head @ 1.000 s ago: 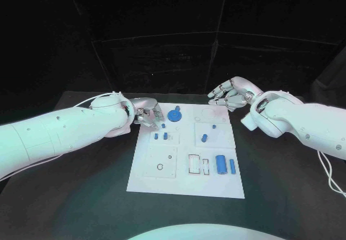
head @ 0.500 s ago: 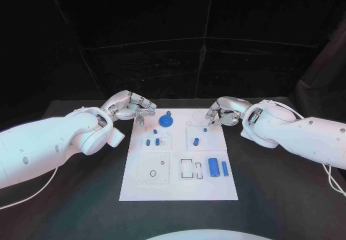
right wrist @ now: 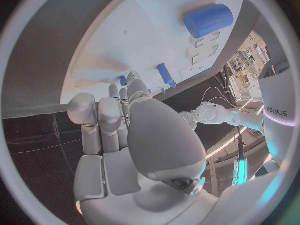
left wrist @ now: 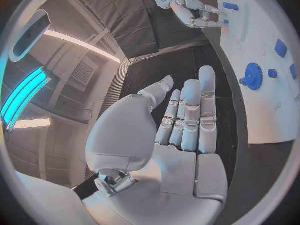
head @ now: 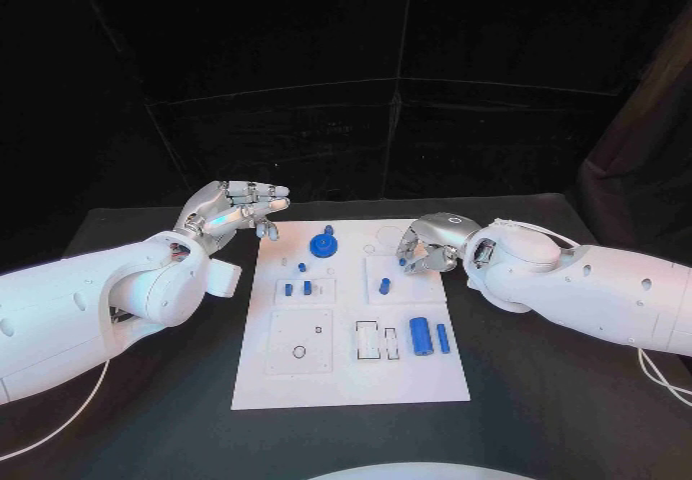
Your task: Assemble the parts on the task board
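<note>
A white task board (head: 353,385) lies mid-counter (head: 562,400), carrying small blue parts: a gear (head: 323,243) near its far edge and a thick cylinder (head: 420,335) toward its right. The left hand (head: 231,210) hovers off the board's far-left corner; its wrist camera reveals straight, spread, empty fingers (left wrist: 187,115). The right hand (head: 430,246) hangs over the board's far-right area, fingers (right wrist: 103,117) curled inward at a small blue peg

left robot hand (head: 231,211) spread, right robot hand (head: 428,243) curled
</note>
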